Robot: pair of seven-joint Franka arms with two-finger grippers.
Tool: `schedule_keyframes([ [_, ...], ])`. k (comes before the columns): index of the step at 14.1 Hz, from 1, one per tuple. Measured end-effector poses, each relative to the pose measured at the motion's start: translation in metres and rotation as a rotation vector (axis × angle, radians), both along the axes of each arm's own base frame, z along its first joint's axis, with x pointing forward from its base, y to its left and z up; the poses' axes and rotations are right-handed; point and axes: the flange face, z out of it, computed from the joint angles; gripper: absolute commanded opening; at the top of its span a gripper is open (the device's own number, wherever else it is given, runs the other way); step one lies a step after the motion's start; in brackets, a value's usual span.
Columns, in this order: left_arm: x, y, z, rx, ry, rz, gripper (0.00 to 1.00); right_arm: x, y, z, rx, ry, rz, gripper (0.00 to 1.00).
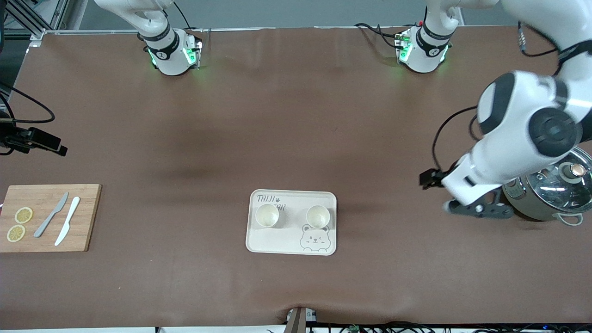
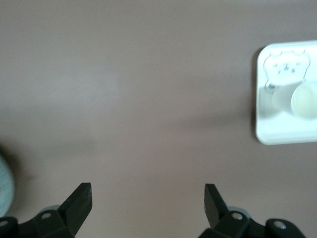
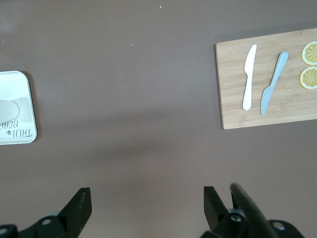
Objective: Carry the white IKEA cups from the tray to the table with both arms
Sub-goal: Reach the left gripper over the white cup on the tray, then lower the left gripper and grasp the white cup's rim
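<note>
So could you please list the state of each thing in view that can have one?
Cup toward the right arm's end: upright, empty, on the tray.
Cup toward the left arm's end: upright, empty, on the tray.
Left gripper: open, empty, over bare table.
Right gripper: open, empty.
Pot: lid on.

Pot [image 1: 550, 194] partly hidden by left arm; cutting board cut off.

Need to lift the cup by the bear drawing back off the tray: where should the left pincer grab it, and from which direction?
Come straight down from above and close across the rim of the cup, one finger inside and one outside. It stands upright with its mouth open, slightly tapered and handleless, with the second cup well apart on the tray. The left pincer is open over bare table.
</note>
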Motion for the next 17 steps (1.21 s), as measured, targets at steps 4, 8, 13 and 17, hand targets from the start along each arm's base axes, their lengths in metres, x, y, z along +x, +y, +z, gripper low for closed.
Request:
schedule_keyframes([
  [4, 0.012, -0.083, -0.102, -0.018, -0.006, 0.008, 1.0, 0.0, 0.001, 0.0, 0.0, 0.001, 0.001, 1.0],
  [8, 0.007, -0.137, -0.17, -0.007, -0.008, 0.059, 1.0, 0.0, 0.001, -0.001, 0.0, 0.001, 0.002, 1.0],
  [13, 0.0, -0.185, -0.194, 0.003, -0.036, 0.112, 1.0, 0.0, 0.001, -0.001, 0.0, 0.001, 0.002, 1.0],
  [17, 0.006, -0.189, -0.196, -0.001, -0.054, 0.118, 1.0, 0.0, 0.001, -0.001, 0.0, 0.002, 0.002, 1.0],
])
